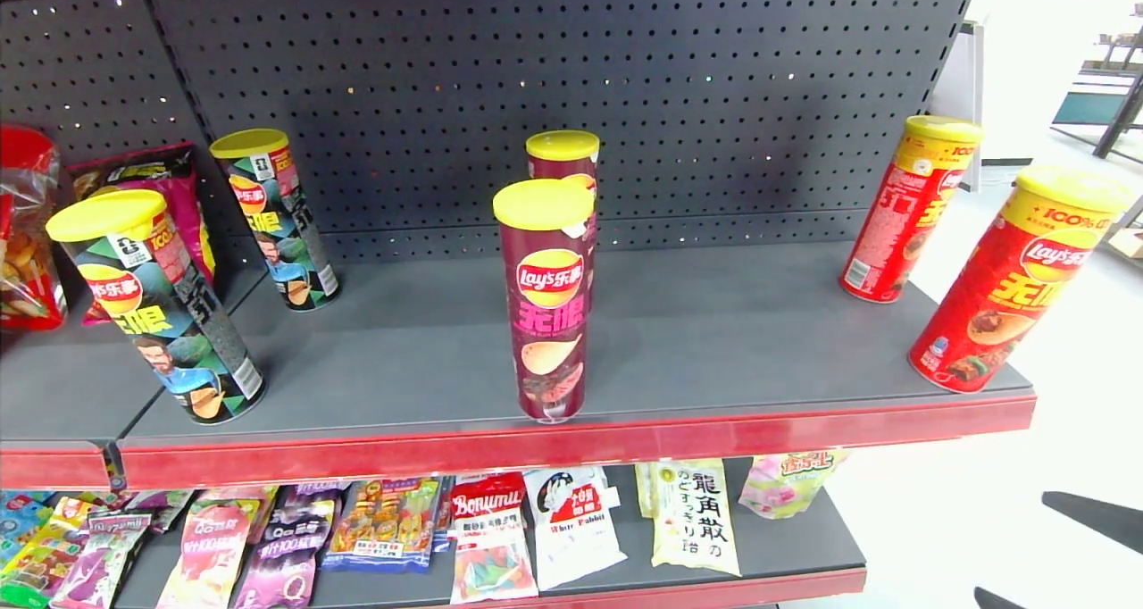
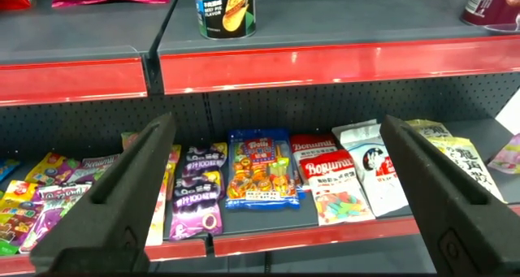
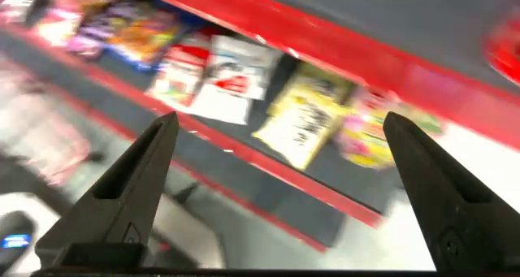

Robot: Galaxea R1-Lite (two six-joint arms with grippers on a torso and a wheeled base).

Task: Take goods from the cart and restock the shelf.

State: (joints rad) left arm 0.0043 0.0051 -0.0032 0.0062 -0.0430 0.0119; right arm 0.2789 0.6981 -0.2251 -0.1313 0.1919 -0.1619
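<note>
On the grey upper shelf (image 1: 714, 341) stand tall chip cans. Two maroon cans (image 1: 546, 301) with yellow lids sit one behind the other at the centre. Two dark patterned cans (image 1: 156, 310) stand at the left, two red cans (image 1: 1018, 283) at the right. My left gripper (image 2: 276, 200) is open and holds nothing; it hangs in front of the lower shelf's snack bags (image 2: 260, 170), below the red shelf edge (image 2: 325, 62). My right gripper (image 3: 280, 196) is open too and holds nothing, off the lower shelf's right part near yellow and white bags (image 3: 301, 119).
A black pegboard (image 1: 571, 82) backs the shelf. Red and pink snack bags (image 1: 27, 225) crowd the far left of the upper shelf. Flat snack packets (image 1: 491, 538) line the lower shelf. Open floor (image 1: 1027, 520) lies past the shelf's right end.
</note>
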